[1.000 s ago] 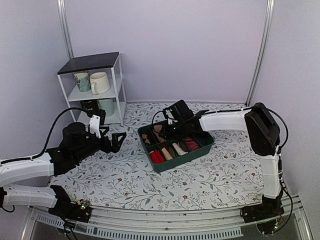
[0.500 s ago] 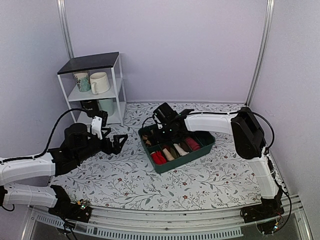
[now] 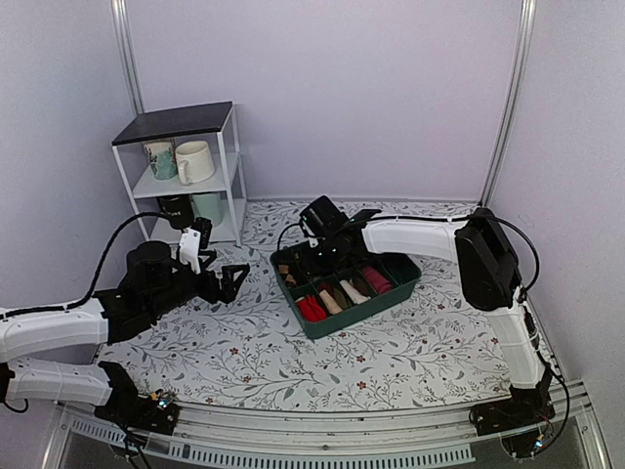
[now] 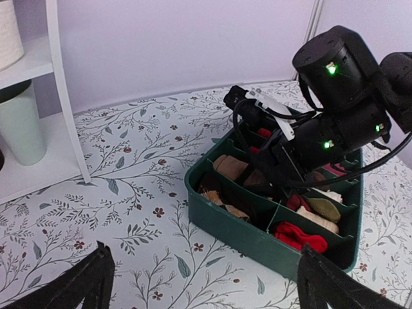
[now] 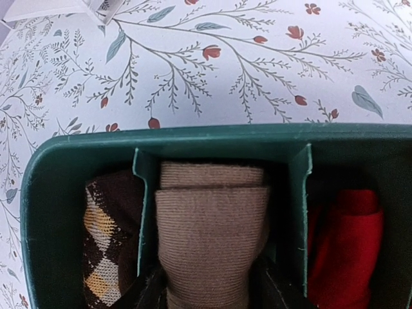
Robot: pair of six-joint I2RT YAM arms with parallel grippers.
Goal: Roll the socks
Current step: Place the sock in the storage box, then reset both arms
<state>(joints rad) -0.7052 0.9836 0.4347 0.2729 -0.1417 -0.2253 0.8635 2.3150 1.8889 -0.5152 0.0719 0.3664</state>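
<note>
**Tan-brown bundle lodged in the tray, right claw spread around it**

The socks (image 5: 212, 238) are seen as a compact tan-brown roll, ribbed in a fine knit, with one folded layer lapped over another at the top. They are set in the second compartment from a rounded corner of the green tray (image 5: 193, 132), right against its outer wall. A brown argyle sock (image 5: 103, 232) fills the corner compartment on one side, and a red sock (image 5: 344, 238) lies beyond the divider on the other.

The right claw (image 5: 209, 296) is lowered over this compartment. Its dark fingers (image 5: 147, 293) are held apart, one at each flank of the roll and just beside it. Whether they press on the knit cannot be told.

The tray is placed around the middle of the floral worktop (image 5: 257, 58), slightly toward the right edge.

The left claw (image 4: 206, 286) is spread wide and holds nothing. It hovers over the left part of the worktop, apart from the tray and pointed toward it. A white shelf rack (image 3: 186, 171) is stood at the far left corner.
</note>
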